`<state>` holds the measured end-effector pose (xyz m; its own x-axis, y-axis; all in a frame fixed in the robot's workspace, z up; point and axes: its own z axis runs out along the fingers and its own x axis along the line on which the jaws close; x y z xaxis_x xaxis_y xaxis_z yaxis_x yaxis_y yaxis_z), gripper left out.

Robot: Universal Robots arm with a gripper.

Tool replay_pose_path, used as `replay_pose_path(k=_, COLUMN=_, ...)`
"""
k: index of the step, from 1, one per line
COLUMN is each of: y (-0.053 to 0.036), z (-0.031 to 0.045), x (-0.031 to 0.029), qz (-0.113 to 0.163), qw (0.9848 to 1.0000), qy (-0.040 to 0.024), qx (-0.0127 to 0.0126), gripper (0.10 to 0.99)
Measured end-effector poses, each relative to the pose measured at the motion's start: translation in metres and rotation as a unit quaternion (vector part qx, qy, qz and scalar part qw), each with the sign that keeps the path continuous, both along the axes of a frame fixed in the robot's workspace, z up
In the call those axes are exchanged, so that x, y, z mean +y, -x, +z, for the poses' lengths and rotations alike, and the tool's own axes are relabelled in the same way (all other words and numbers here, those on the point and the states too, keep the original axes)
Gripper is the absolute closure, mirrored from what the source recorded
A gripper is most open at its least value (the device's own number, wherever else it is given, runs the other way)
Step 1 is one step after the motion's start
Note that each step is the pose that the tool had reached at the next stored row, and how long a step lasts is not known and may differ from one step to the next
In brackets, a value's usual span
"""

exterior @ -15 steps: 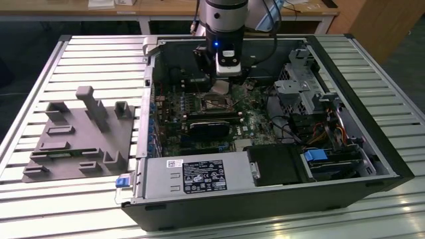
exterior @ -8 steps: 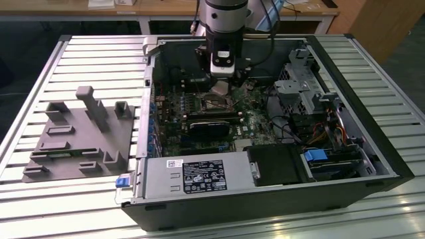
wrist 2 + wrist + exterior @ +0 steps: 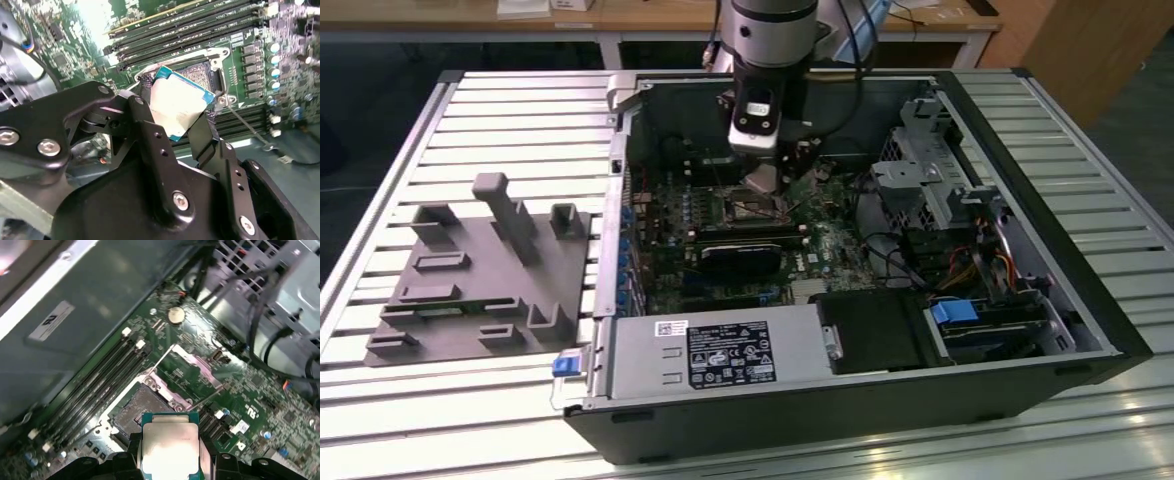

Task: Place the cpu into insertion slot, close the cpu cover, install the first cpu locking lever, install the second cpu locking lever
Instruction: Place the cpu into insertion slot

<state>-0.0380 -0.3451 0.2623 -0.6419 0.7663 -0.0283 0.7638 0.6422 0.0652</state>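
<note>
— Slatted metal table (image 3: 520, 110), open computer case (image 3: 854, 425) on it. What has the gripper (image 3: 175, 112) got?
— Its fingers (image 3: 152, 135) pinch the cpu (image 3: 177, 100) by two opposite edges, right over the insertion slot (image 3: 140, 407). Touching or not, I can't tell.
— And the cpu cover (image 3: 192, 362)?
— Swung up, open, beside the slot on the green board (image 3: 260, 405).

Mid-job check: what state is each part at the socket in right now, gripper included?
cpu, held over the insertion slot, not seated.
gripper, shut on the cpu.
insertion slot, uncovered and empty.
cpu cover, swung up, open.
locking lever, unlatched, lying away from the slot.
</note>
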Motion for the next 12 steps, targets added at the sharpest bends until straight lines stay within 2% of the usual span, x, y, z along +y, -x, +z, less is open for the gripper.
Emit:
replay_pose_path(k=3, y=0.0000, z=-0.0007, x=0.0000, qz=-0.027, qw=0.9996, qy=0.0000, qx=0.0000, gripper=0.549)
replay_pose_path(k=6, y=0.0000, z=-0.0013, x=0.0000, qz=-0.055, qw=0.9985, qy=0.0000, qx=0.0000, gripper=0.549)
replay_pose_path(k=9, y=0.0000, z=-0.0019, x=0.0000, qz=-0.082, qw=0.9967, qy=0.0000, qx=0.0000, gripper=0.549)
replay_pose_path(k=12, y=0.0000, z=-0.0025, x=0.0000, qz=-0.109, qw=0.9941, qy=0.0000, qx=0.0000, gripper=0.549)
